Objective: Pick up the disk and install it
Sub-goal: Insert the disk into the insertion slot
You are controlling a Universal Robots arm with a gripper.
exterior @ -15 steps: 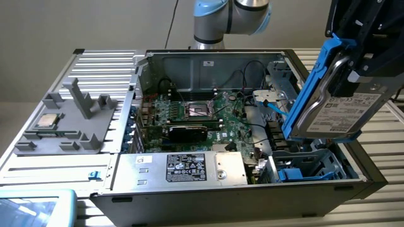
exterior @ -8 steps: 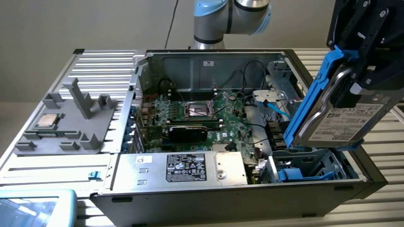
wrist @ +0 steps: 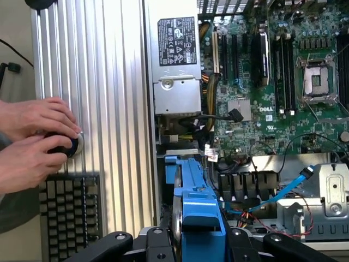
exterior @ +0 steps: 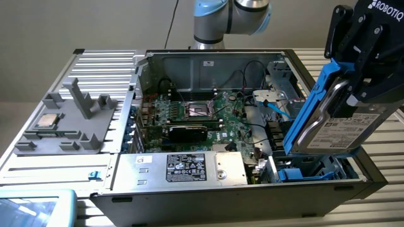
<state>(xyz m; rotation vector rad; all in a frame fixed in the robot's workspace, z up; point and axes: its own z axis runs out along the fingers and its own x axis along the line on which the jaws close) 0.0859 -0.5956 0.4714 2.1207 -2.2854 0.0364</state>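
**Disk held on end over the corner bay of the case**

The open computer case (exterior: 189,203) is the landmark. Inside it, the grey power supply (exterior: 183,168) lies along the near wall and the green motherboard (exterior: 215,120) covers the floor behind that. Outside the case, on the exterior view's left, a grey fixture (exterior: 69,123) carries a small square chip (exterior: 47,121).

The disk (exterior: 341,132) hangs at the case's near corner on the exterior view's right. Its lower end is at the mouth of the blue drive bay (exterior: 303,174); whether it touches the bay I cannot tell. The gripper (exterior: 353,90) is clamped on the disk's upper part, one black finger lying over the labelled face and the other behind.

The disk's long axis stands steeply, rising from the bay and leaning toward the exterior view's right. The white label faces out of the case and the blue carrier rail (exterior: 309,109) faces the motherboard.

It is probably rigid, dense for its size and easily hurt by a knock. The metal faces look smooth enough to slip, and the plastic rails may flex. The broad faces near the upper end seem the sound place to hold, leaving the rails free.

Beside the case, a person's hands (wrist: 38,117) rest on a dark knob.
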